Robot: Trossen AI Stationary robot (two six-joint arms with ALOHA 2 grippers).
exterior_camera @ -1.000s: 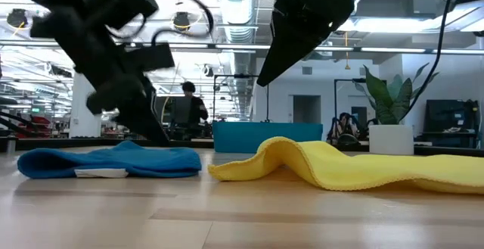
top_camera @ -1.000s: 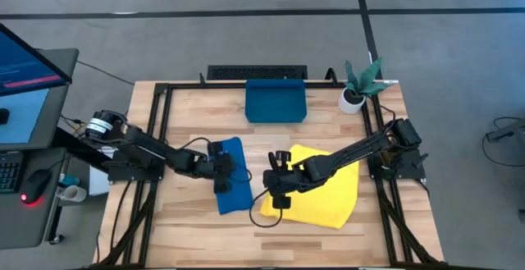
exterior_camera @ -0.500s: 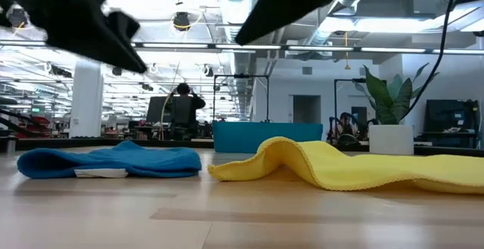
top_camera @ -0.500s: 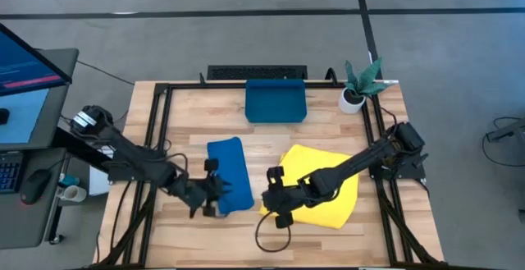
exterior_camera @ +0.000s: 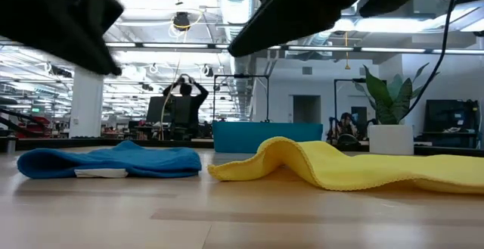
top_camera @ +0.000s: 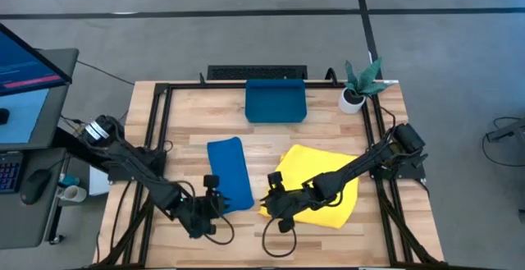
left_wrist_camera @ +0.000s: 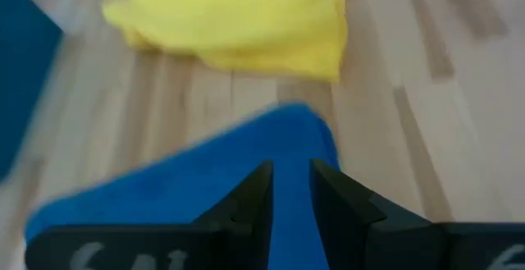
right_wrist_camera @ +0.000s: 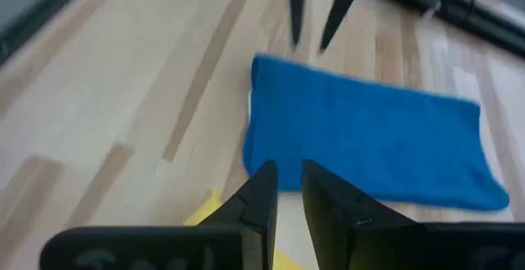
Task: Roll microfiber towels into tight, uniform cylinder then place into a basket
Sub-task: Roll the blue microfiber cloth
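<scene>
The blue towel (top_camera: 230, 174) lies as a folded strip on the table left of centre, and in the low view it (exterior_camera: 113, 162) is a low flat mound. The yellow towel (top_camera: 321, 184) lies rumpled to its right, its raised fold (exterior_camera: 280, 152) toward the blue one. The basket (top_camera: 276, 100) stands at the far edge. My left gripper (top_camera: 215, 196) hovers just off the blue towel's near end, open by a narrow gap (left_wrist_camera: 291, 189). My right gripper (top_camera: 266, 200) hovers by the yellow towel's near left corner, also narrowly open (right_wrist_camera: 287, 189). Neither holds anything.
A small white pot with a green plant (top_camera: 358, 87) stands at the far right corner. A black frame rail (top_camera: 164, 139) runs around the tabletop. Bare wood lies along the near edge (top_camera: 271, 245). A monitor and a desk (top_camera: 29, 73) stand off the table's left.
My left gripper has swung from above the blue towel toward the table's near edge and risen, rolling a little. My right gripper has shifted slightly toward the near edge and turned. Both towels lie as before.
</scene>
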